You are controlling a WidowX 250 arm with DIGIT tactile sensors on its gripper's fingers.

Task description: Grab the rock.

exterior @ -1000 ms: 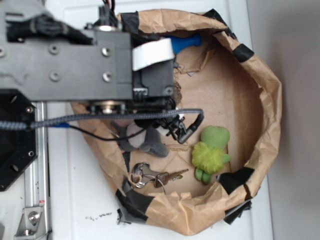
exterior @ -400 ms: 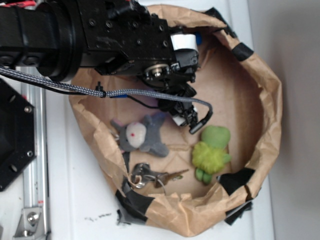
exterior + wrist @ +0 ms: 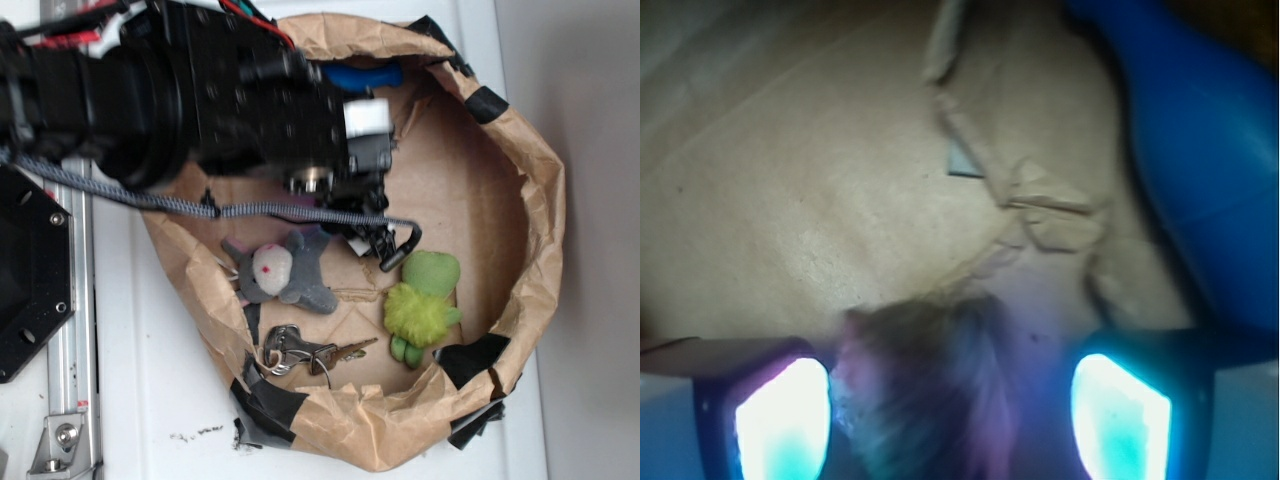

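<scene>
In the wrist view the rock (image 3: 930, 390) is a blurred dark brown chunk on the brown paper floor. It lies between my two glowing fingers, nearer the left pad (image 3: 780, 420) than the right pad (image 3: 1120, 415). My gripper (image 3: 950, 400) is open, jaws wide apart around the rock, with a gap on the right side. In the exterior view the gripper (image 3: 365, 175) points down into the upper middle of the paper bag, and the arm hides the rock there.
The crumpled paper bag wall (image 3: 540, 200) rings the work area. A blue-handled object (image 3: 365, 76) lies at the back, behind the fingers (image 3: 1200, 150). A grey plush toy (image 3: 280, 270), a green plush toy (image 3: 422, 300) and keys (image 3: 305, 350) lie nearer the front.
The arm has swung and lowered over the rock's spot, which showed beside the gripper a second ago. The grey plush toy, then partly covered, now shows fully.
</scene>
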